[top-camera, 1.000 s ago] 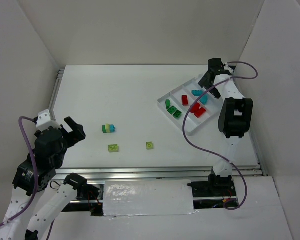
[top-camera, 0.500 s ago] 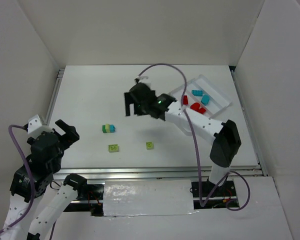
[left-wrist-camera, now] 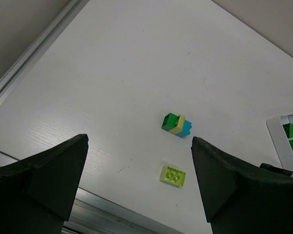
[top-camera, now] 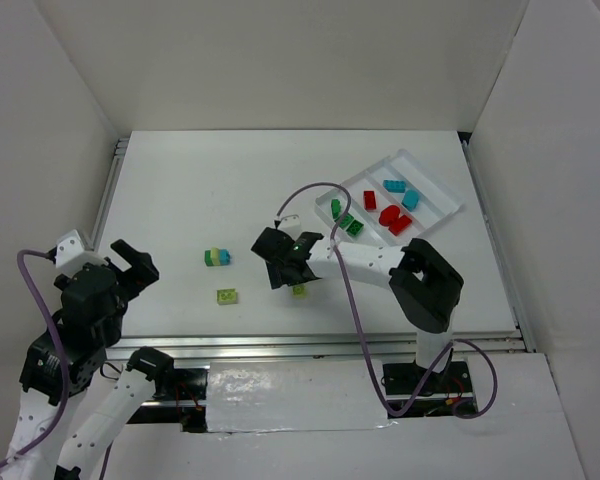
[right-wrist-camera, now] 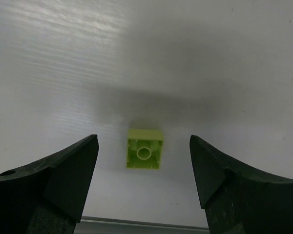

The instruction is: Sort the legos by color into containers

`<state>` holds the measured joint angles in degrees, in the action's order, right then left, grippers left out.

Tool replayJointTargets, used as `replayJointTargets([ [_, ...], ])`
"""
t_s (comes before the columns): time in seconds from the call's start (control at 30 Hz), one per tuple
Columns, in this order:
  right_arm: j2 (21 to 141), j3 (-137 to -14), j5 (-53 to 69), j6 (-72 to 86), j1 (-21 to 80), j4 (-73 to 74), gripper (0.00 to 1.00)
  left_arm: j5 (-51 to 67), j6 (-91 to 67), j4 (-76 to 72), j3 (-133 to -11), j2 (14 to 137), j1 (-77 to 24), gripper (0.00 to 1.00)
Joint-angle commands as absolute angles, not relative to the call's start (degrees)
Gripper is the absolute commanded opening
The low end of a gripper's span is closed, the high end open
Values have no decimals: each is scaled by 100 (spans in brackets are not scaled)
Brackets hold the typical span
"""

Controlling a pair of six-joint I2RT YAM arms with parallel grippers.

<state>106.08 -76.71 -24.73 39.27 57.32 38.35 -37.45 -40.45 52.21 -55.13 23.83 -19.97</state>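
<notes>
The right gripper (top-camera: pixel 290 275) hangs low over 1 small lime brick (right-wrist-camera: pixel 145 154) on the table (top-camera: pixel 210 190). Its jaws are apart, with the brick between them and clear of both. The left gripper (top-camera: pixel 132 266) sits at the near left, jaws wide apart and holding nothing. A stacked brick (top-camera: pixel 217 257) of green, yellow and blue lies loose near a flat lime brick (top-camera: pixel 226 296). At the far right, the white tray (top-camera: pixel 430 183) holds 3 green, 3 red and 2 blue bricks, grouped by colour.

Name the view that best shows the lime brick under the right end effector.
Right wrist: the lime brick sits centred and unobstructed. Top external shows only a sliver beside the right end effector; left wrist misses it.
</notes>
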Motion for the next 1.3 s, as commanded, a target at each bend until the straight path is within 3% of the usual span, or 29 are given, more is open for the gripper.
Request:
replayJointTargets([
  [0.0, 10300, -7427, -2331, 3832, 5669, 3350, 82, -3613, -3858, 4913, -5581, 2540, -1942, 99],
  [0.13, 10441, -7260, -2092, 3823, 5643, 3244, 75, -3612, -3867, 4940, -5599, 2610, -1925, 100],
  [0.3, 10415, -6970, -1960, 3954, 5634, 3111, 58, -3577, -3815, 4878, -5555, 2479, -1916, 100],
  [0.43, 10354, -6777, -1837, 4017, 5581, 3024, 56, -3560, -3814, 4878, -5564, 2513, -1925, 100],
  [0.5, 10327, -6741, -1828, 4034, 5581, 3006, 50, -3560, -3814, 4887, -5572, 2514, -1916, 100],
  [0.53, 10327, -6741, -1872, 4043, 5581, 2997, 41, -3560, -3814, 4887, -5572, 2496, -1916, 99],
  [0.57, 10318, -6741, -1907, 4078, 5581, 3023, 0, -3560, -3814, 4878, -5564, 2487, -1916, 99],
  [0.77, 10099, -6960, -2267, 3913, 5389, 3181, 0, -3551, -3806, 4869, -5563, 2461, -1907, 99],
  [0.97, 9756, -7566, -1292, 3349, 2956, 2944, 0, -3542, -3797, 4869, -5555, 2452, -1916, 99],
  [1.27, 11636, -10666, -1696, 3884, 353, 3902, 1, -3525, -3762, 4843, -5537, 2294, -1916, 100],
])
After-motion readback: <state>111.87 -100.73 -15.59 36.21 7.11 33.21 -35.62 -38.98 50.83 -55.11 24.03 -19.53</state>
